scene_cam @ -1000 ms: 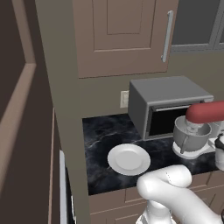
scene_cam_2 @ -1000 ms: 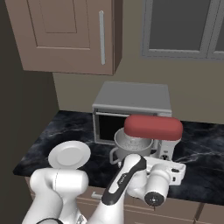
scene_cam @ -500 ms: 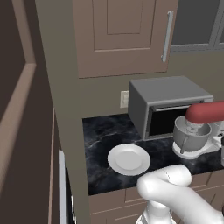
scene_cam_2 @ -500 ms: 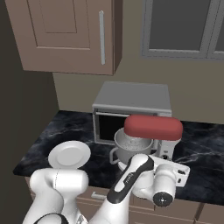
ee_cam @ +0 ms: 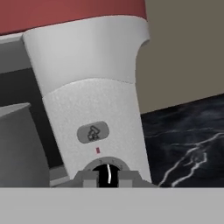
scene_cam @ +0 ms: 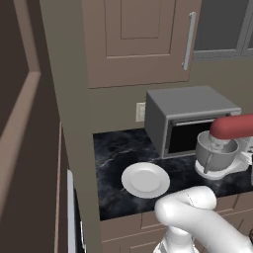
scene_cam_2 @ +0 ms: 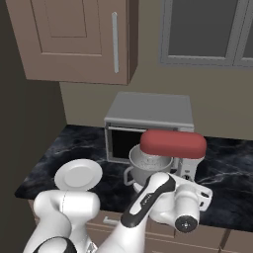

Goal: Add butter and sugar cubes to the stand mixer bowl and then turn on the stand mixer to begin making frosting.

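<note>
The stand mixer (scene_cam_2: pixel 173 144) has a red head and a white column (ee_cam: pixel 94 109) and stands in front of the microwave. Its grey bowl (scene_cam_2: pixel 144 164) sits under the head (scene_cam: pixel 232 127), with the bowl's side at the left of the hand view (ee_cam: pixel 17 144). My gripper (ee_cam: pixel 108 178) is right at the foot of the column. Its two fingertips (ee_cam: pixel 89 178) stand close on either side of the black dial (ee_cam: pixel 108 171) with its white pointer line. My hand (scene_cam_2: pixel 184 212) hangs in front of the mixer's base. The butter and the sugar cubes are hidden from view.
A flat white plate (scene_cam: pixel 146 180) lies on the dark marble counter (scene_cam: pixel 111 153) left of the mixer. The grey microwave (scene_cam_2: pixel 148 123) stands behind against the wall. Wall cabinets (scene_cam_2: pixel 74 39) hang overhead. The counter's front edge runs just below my arm (scene_cam: pixel 197 217).
My hand has moved slightly right and closer to the mixer's column. The plate, the bowl and the mixer have not moved.
</note>
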### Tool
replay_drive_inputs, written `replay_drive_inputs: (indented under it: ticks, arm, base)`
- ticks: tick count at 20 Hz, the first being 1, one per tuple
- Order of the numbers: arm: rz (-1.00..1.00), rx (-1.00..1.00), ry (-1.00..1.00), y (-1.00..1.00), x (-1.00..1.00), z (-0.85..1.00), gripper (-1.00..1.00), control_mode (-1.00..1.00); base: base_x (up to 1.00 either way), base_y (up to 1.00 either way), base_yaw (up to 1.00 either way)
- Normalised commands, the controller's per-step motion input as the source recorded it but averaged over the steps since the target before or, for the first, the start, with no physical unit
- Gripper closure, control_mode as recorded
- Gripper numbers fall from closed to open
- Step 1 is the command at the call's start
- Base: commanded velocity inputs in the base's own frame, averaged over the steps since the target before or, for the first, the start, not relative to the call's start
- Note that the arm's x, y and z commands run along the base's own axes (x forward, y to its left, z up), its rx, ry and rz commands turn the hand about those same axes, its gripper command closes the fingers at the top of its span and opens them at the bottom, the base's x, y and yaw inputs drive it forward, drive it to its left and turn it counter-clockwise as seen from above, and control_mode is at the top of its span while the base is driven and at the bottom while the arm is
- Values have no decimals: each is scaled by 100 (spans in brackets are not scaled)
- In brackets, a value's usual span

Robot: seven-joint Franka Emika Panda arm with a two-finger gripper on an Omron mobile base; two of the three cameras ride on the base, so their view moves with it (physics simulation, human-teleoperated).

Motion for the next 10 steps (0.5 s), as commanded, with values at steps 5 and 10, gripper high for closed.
replay_drive_inputs:
  ticks: [5,10]
  arm:
    - [0,14,4,8,0,0,100,-100]
    - [1,17,5,0,0,0,100,-100]
  base:
    - [0,0,0]
    - [0,0,0]
